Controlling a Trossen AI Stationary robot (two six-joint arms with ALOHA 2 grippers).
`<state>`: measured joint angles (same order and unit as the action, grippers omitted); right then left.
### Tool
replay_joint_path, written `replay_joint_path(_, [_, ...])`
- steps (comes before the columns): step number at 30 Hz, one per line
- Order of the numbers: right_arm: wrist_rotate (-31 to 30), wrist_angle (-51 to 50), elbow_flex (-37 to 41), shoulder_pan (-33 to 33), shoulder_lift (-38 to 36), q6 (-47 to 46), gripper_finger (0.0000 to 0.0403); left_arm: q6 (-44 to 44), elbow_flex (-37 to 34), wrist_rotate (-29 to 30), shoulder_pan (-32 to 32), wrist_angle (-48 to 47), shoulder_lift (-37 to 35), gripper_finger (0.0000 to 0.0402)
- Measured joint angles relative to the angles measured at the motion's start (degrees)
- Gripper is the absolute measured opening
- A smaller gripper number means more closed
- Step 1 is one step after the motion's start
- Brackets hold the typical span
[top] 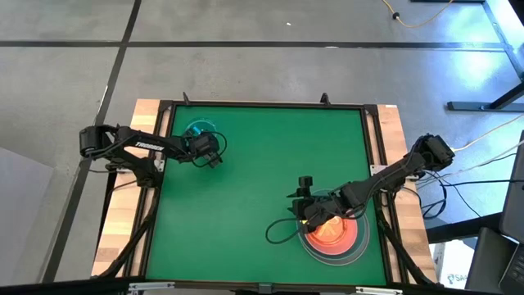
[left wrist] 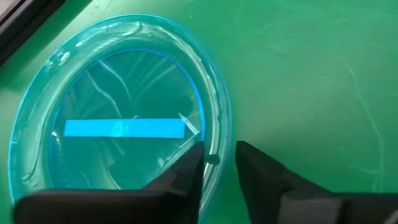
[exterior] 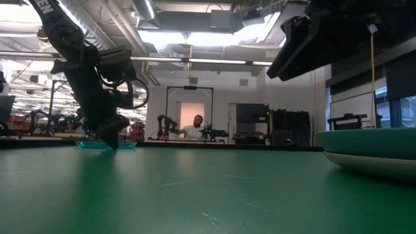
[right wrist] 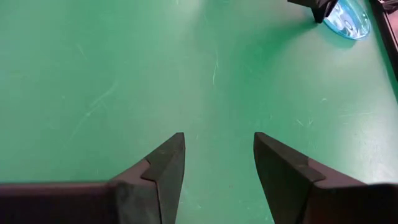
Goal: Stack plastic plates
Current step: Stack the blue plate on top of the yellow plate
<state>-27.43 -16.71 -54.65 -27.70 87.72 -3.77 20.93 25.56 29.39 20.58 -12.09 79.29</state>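
Observation:
A small translucent blue plate (left wrist: 118, 112) with a blue centre bar lies flat on the green table near its far left corner (top: 196, 131) (exterior: 107, 145). My left gripper (left wrist: 219, 167) (top: 210, 154) points down at its rim, the fingers nearly closed on it. A stack of large plates (top: 332, 235) sits near the right near corner, with pink in the middle. In the low view a teal plate (exterior: 370, 139) rests in a grey-white one (exterior: 374, 164). My right gripper (right wrist: 217, 163) (top: 304, 208) hovers open beside the stack's left edge, touching nothing. My left gripper is closing on the blue plate's rim (left wrist: 216, 149) on the side towards the table's middle. One finger (left wrist: 183, 171) is inside the plate and the other (left wrist: 264, 174) outside. The fingers come from above, pointing down. The plate lies flat on the table.
Bare green table (top: 270, 156) spreads between the two arms. A black frame and wooden boards (top: 393, 131) border it. A dark cable loop (top: 278, 233) hangs by the right arm near the stack. A person (exterior: 195, 127) sits far off in the room.

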Motion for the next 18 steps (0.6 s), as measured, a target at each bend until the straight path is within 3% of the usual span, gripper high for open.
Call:
replay_joint_path(7, [0.01,-0.22,0.00,0.00,0.00,0.00,0.0182,-1.17,-0.07,0.41,-1.07,0.14,0.09,0.0006])
replay_joint_path(12, [0.01,-0.28,0.00,0.00,-0.02,0.09,0.0182,-4.35,2.49,-1.12,-4.40,0.26,0.15,0.0005])
replay_joint_path(18, [-2.69,-0.26,0.00,0.00,-0.02,1.51,0.0182,-12.11,9.66,-7.74,-12.50,0.60,0.15,0.0003])
